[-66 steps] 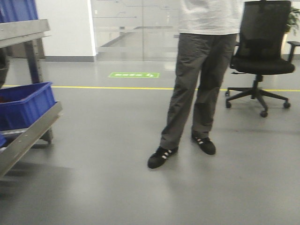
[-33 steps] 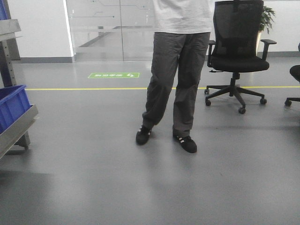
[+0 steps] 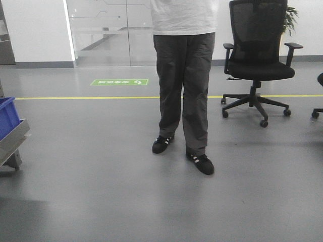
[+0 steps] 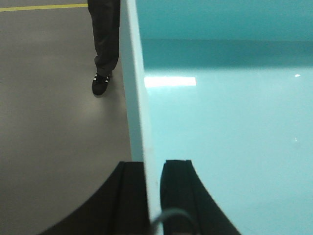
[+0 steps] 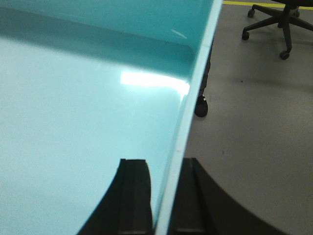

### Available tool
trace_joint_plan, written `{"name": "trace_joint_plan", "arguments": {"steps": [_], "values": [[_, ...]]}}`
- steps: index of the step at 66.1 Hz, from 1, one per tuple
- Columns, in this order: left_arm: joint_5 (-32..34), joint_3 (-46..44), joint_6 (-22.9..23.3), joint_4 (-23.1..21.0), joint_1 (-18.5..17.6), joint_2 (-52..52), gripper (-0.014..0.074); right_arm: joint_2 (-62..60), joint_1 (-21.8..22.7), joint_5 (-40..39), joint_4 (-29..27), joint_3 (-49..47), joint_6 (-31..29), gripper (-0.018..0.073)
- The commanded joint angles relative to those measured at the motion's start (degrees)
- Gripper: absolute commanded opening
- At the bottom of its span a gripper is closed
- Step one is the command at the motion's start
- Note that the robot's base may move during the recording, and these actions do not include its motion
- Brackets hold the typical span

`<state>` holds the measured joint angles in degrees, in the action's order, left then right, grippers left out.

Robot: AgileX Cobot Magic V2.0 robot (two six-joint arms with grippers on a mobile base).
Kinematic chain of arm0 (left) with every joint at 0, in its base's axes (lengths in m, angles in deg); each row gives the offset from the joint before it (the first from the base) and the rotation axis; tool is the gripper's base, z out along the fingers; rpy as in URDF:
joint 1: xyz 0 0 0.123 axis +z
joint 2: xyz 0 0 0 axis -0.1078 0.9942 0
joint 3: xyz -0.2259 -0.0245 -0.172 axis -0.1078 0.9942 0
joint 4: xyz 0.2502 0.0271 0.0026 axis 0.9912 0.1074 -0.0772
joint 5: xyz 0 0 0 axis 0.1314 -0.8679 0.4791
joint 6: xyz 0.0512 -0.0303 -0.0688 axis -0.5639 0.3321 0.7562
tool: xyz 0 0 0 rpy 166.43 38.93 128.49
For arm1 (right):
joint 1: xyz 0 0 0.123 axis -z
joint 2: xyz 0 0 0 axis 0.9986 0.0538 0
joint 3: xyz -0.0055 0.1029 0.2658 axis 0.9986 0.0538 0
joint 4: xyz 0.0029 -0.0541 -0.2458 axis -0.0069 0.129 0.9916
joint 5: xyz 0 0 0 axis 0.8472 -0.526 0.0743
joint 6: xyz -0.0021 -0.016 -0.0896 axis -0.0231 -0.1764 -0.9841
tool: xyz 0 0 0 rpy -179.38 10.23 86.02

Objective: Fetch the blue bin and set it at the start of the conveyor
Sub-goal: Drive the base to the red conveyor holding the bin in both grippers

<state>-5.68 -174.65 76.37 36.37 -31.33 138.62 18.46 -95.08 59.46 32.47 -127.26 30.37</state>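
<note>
The black, flat fingers (image 4: 178,196) of the left gripper (image 4: 152,169) were seen closed on the thin left wall of the blue bin (image 4: 220,122), one finger set outside the wall and one inside, both pressed against it. The wall was shown as a pale, smooth plastic strip running straight away from the fingers. The same hold was seen on the other side: the right gripper (image 5: 164,200) was clamped across the right wall of the blue bin (image 5: 88,98), its flat, matt black fingers (image 5: 134,196) set on either side of the narrow rolled rim.

Between the two walls the bin's inside was shown as glossy, plain turquoise plastic, with a bright rectangular glare on its flat bottom. The bin was thus held between the two grippers, over a smooth grey floor (image 3: 101,191).

Beyond the bin, a person (image 3: 184,75) in dark grey trousers, a white shirt and black shoes with white stripes was seen standing on the floor. A black mesh-backed office chair (image 3: 260,55) on a five-star castor base stood to one side of the person, near a thin yellow line (image 3: 75,98) and a green floor sign (image 3: 119,81). At the frame's edge a dark blue crate (image 3: 7,116) rested on a steel shelf (image 3: 12,143)
</note>
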Motion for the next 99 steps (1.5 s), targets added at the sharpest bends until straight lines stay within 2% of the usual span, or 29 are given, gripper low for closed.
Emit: {"name": "trace_joint_plan", "arguments": {"steps": [1,65,99], "values": [[4.55,-0.79,-0.52,-1.92,-0.53,-0.73,-0.0111,-0.6,-0.02,-1.84,-1.53,-0.46,-1.67,-0.0153],[4.55,-0.79,-0.52,-1.92,-0.53,-0.73,-0.0111,-0.6,-0.02,-1.84,-1.53,-0.46,-1.67,-0.0153],[4.55,-0.79,-0.52,-1.44,-0.53,-0.73,-0.0111,-0.6,-0.02,-5.55,-1.47,-0.46,-1.67,-0.0153]]}}
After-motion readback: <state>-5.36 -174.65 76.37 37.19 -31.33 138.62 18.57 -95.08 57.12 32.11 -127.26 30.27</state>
